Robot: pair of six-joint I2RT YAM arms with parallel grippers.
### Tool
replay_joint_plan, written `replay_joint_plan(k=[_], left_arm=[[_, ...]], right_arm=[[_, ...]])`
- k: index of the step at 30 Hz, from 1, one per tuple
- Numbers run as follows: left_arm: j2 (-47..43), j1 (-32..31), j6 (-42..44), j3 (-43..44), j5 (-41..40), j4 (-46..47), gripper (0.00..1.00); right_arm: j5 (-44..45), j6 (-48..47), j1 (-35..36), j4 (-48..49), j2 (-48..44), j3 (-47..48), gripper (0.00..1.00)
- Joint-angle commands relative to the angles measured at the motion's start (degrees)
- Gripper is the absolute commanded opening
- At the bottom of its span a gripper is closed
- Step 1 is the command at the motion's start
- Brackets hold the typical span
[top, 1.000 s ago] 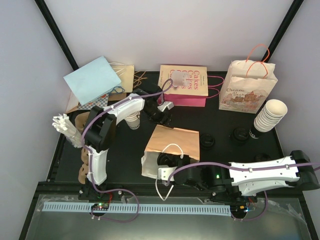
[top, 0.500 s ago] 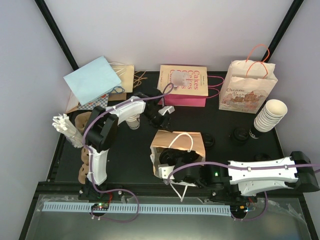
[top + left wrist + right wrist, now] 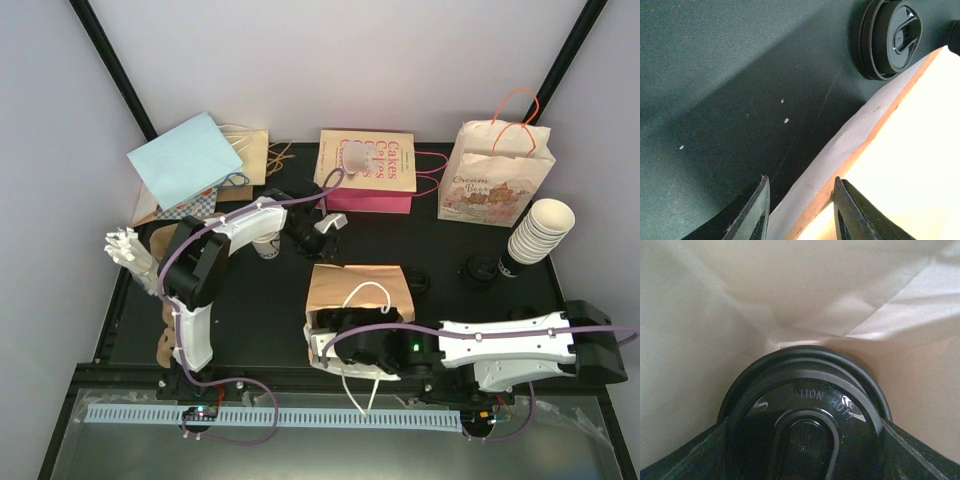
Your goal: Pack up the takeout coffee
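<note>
Two arms work one bag (image 3: 335,285) in the top view. A second ago it lay on its side with its mouth facing the right gripper (image 3: 335,328). Now it still lies on its side with that gripper sunk in its mouth, so the coffee cannot be seen from above. The left gripper (image 3: 322,238) hangs just behind the bag's far edge. It has barely shifted, but its jaws have drawn in from wide to narrow.

From the left wrist, both fingers (image 3: 752,215) straddle the bag's paper edge, which fills the gap between them. Whether they actually pinch it cannot be told. Beyond the fingertips, up and to the right, a loose lid (image 3: 890,37) lies on the table (image 3: 715,75), just beside the bag.

From the right wrist, the coffee (image 3: 805,405) sits squarely between the fingers with only its black lid showing. It is held at a wide span, a finger against each side. Pale paper walls close in ahead and on both sides, so the coffee is inside the bag, though how near the bottom is hidden.

With the bag still on its side, this seems to be a sideways insertion rather than a lowering. The coffee is in but not released. Next, the left hand probably needs to steady the bag while the right lets go and backs out without dragging it along.
</note>
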Motion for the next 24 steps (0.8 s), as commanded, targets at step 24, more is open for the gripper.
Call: replay_joint_plan(k=[24], left_arm=[[-2.43, -2.51, 0.01, -1.25, -0.87, -1.06, 0.32]], right_arm=[[19.92, -2.54, -0.3, 15.15, 13.41, -0.43, 0.6]])
